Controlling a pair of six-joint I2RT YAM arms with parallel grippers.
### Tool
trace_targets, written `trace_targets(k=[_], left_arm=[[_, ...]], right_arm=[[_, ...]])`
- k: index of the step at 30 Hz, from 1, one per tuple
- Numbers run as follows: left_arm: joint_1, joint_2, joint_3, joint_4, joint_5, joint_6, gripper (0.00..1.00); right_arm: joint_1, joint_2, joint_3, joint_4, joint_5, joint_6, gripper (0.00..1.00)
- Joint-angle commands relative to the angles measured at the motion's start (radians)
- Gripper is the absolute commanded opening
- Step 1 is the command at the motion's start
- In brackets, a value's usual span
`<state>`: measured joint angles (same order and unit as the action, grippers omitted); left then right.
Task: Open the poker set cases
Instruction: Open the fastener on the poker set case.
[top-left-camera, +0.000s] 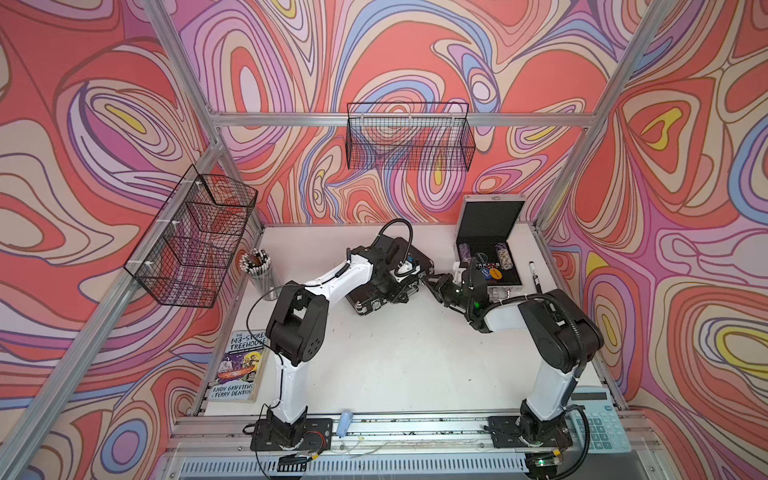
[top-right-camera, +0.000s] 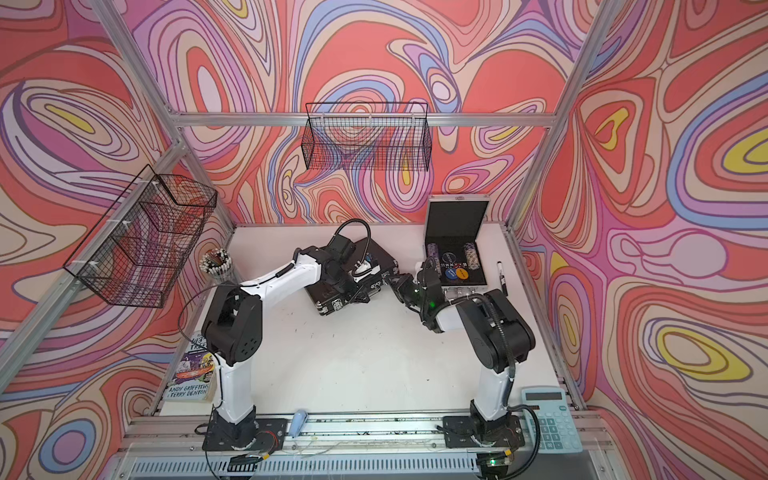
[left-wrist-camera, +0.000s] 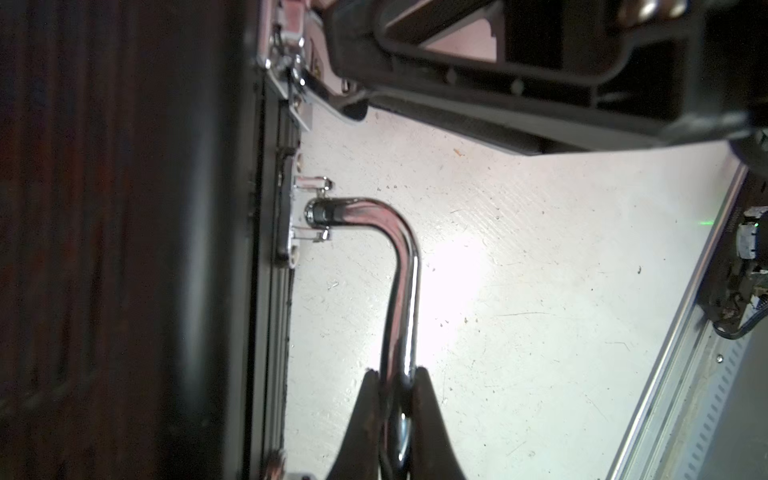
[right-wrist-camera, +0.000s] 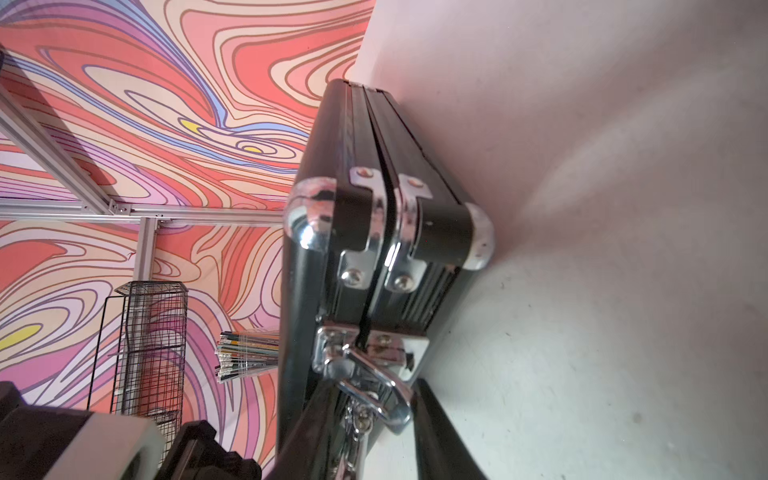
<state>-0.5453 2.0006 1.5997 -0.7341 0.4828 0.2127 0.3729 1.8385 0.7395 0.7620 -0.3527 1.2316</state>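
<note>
Black poker case (top-left-camera: 361, 302) is laid flat and skewed on the white table (top-left-camera: 395, 365), mid-back, and is mostly buried under the left arm (top-left-camera: 340, 274) in both top views. The silver case (top-left-camera: 490, 220) is parked just to its right near the back corner, lid stood upright, black lining and chip rolls (top-left-camera: 465, 251) on show.

Readable text is only found on the paperback (top-left-camera: 239, 368) at the table's left edge: "143-STOREY TREEHOUSE" and "ANDY GRIFFITHS & TERRY DENTON". The print on the round tokens (top-left-camera: 494, 273) is too small to be read.

The chrome handle (left-wrist-camera: 405, 266) is only properly shown in the left wrist view, where it's clamped tight by the left gripper (left-wrist-camera: 395, 374). The right wrist view is where the ribbed black edge, shiny corner caps and thin dark seam between the halves are seen, plus the latch (right-wrist-camera: 365, 361) straddled by the right gripper (right-wrist-camera: 374, 388); whether it's actually pinched can't be told.
</note>
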Motion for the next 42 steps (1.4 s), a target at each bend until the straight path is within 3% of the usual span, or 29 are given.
trace_targets(k=[1, 23, 26, 31, 34, 42], left_arm=[[-0.031, 0.003, 0.009, -0.010, 0.093, 0.007, 0.00], [-0.039, 0.018, 0.008, -0.013, 0.079, 0.014, 0.00], [-0.041, 0.018, 0.006, -0.013, 0.077, 0.015, 0.00], [-0.040, 0.024, 0.006, -0.011, 0.080, 0.012, 0.00], [-0.041, 0.030, 0.009, -0.011, 0.081, 0.011, 0.00], [-0.046, 0.030, 0.017, -0.017, 0.075, 0.013, 0.00]], right_arm=[[0.011, -0.061, 0.018, 0.054, -0.009, -0.017, 0.32], [-0.002, -0.116, -0.016, 0.003, 0.004, -0.042, 0.31], [-0.033, -0.169, -0.032, -0.082, 0.009, -0.087, 0.33], [-0.060, -0.284, 0.037, -0.485, 0.064, -0.299, 0.37], [-0.069, -0.293, 0.055, -0.621, 0.063, -0.365, 0.38], [-0.061, -0.172, 0.064, -0.613, -0.013, -0.366, 0.27]])
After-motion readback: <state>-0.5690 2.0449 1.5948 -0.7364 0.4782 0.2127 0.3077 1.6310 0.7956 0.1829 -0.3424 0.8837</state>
